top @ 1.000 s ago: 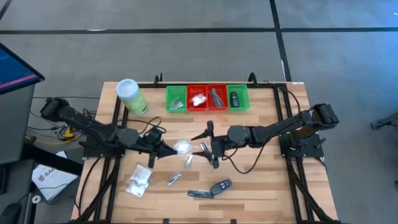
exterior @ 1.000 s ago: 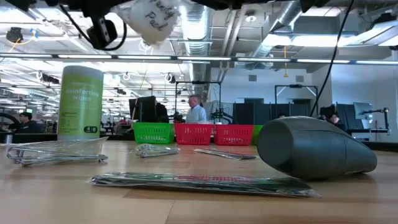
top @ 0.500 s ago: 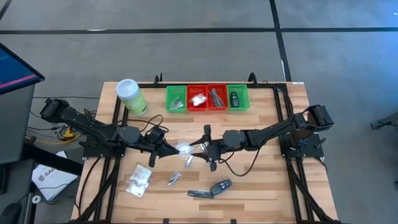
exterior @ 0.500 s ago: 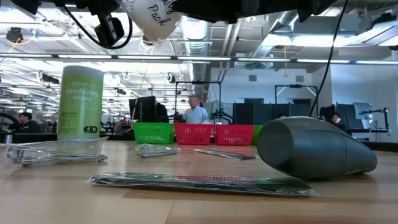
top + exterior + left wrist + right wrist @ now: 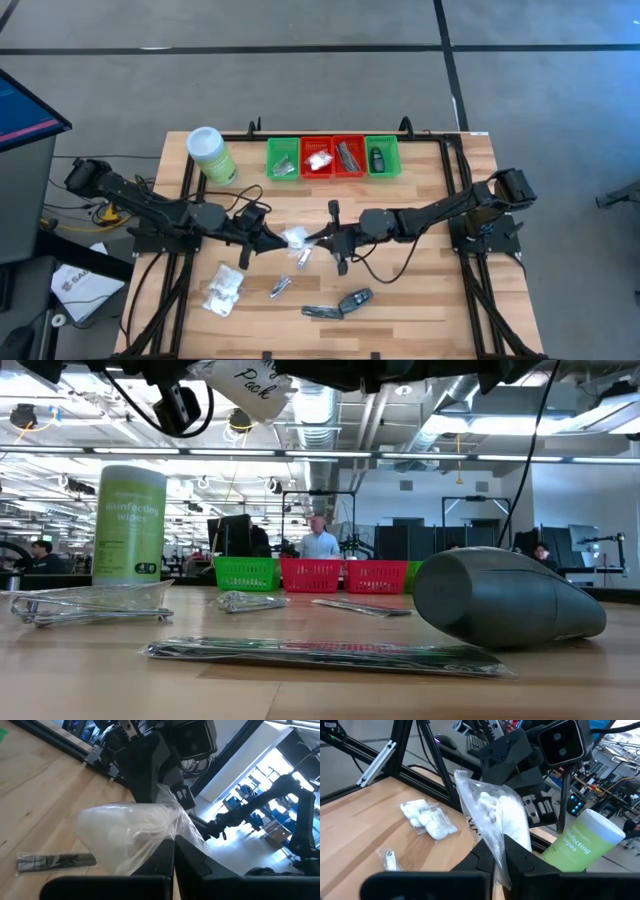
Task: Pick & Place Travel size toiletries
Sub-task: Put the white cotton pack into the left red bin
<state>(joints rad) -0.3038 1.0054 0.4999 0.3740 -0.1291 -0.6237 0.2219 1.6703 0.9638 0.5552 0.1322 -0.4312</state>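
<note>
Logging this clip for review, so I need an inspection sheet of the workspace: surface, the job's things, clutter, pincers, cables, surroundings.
Surface: wooden slat table, dark frame around it.
Job's things: white packet held in the air between both arms; more white packets near the front left; silver sachets and dark pieces toward the front; four trays at the back, green, red, red, green, each with items.
Clutter: light-green wipes canister at the back left.
Pincers: left pincer shut on the white packet; right pincer shut on its other end.
Cables: black cables trail along both arms.
Surroundings: grey floor; in the low view, a person at desks behind.
</note>
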